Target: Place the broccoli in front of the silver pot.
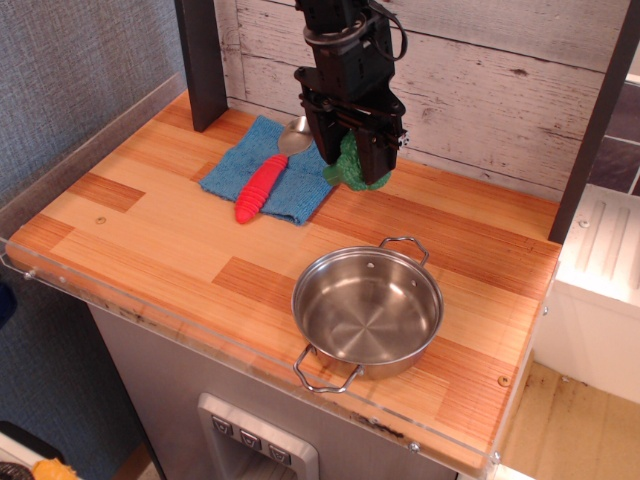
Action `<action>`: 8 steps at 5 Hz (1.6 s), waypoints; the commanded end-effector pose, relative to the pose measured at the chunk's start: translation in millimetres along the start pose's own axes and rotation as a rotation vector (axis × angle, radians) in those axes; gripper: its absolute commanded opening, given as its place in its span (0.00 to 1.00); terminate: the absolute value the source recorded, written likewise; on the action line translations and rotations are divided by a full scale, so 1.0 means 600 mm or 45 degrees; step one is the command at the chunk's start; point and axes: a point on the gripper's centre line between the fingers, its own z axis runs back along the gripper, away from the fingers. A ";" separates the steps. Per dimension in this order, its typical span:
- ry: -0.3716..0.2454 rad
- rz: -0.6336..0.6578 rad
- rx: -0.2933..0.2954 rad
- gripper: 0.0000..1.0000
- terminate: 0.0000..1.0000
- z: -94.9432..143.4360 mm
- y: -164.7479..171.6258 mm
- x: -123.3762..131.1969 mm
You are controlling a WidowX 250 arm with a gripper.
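The silver pot [368, 313] sits empty near the front right of the wooden counter, with wire loop handles at its far and near sides. My gripper [355, 165] is shut on the green broccoli [351, 168] and holds it in the air above the counter, behind the pot and next to the right edge of the blue cloth. The black fingers cover much of the broccoli; only its lower green part shows.
A blue cloth [261, 175] lies at the back left with a spoon with a red handle [261, 187] on it. A dark post [203, 62] stands at the back left, a white plank wall behind. The counter's front edge [250, 350] has a clear plastic lip.
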 end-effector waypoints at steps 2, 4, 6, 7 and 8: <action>0.060 -0.077 0.077 1.00 0.00 -0.051 -0.037 0.023; -0.002 -0.053 0.055 1.00 0.00 -0.022 -0.027 0.023; -0.120 0.003 0.066 1.00 0.00 0.083 0.006 -0.040; -0.070 0.109 0.176 1.00 0.00 0.094 0.030 -0.076; -0.028 0.170 0.241 1.00 0.00 0.080 0.043 -0.090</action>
